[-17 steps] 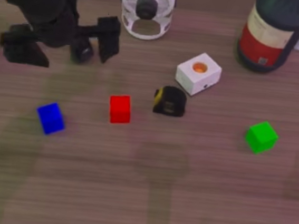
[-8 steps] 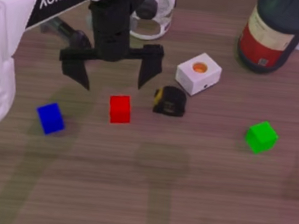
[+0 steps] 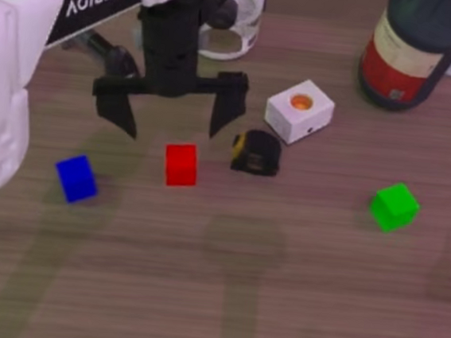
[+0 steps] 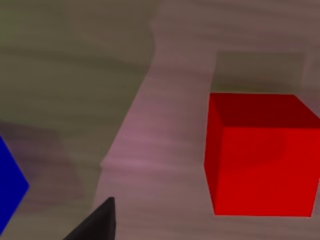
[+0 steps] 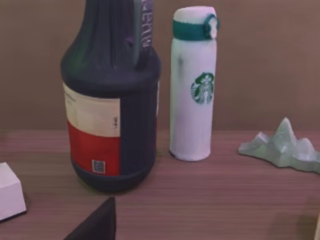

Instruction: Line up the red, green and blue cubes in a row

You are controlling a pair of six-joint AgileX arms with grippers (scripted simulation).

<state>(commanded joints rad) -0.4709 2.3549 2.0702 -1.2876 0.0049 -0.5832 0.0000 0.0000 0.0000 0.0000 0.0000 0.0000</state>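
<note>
Hovering my left hand (image 3: 171, 108) spread wide and empty above the tabletop (image 3: 221, 296), just behind the red cube (image 3: 181, 165), fingers apart and gripping nothing. Red cube is sitting near the middle, close beside a black-and-yellow tape measure (image 3: 256, 152) on its right. Blue cube (image 3: 76, 178) is lying to the left of red, green cube (image 3: 394, 206) well apart on the right side. White block with orange hole (image 3: 299, 110) is sitting behind the tape measure. Dark bottle (image 3: 417, 48) is standing at the back right. My right hand isn't showing in the top view; can't tell its opening.
</note>
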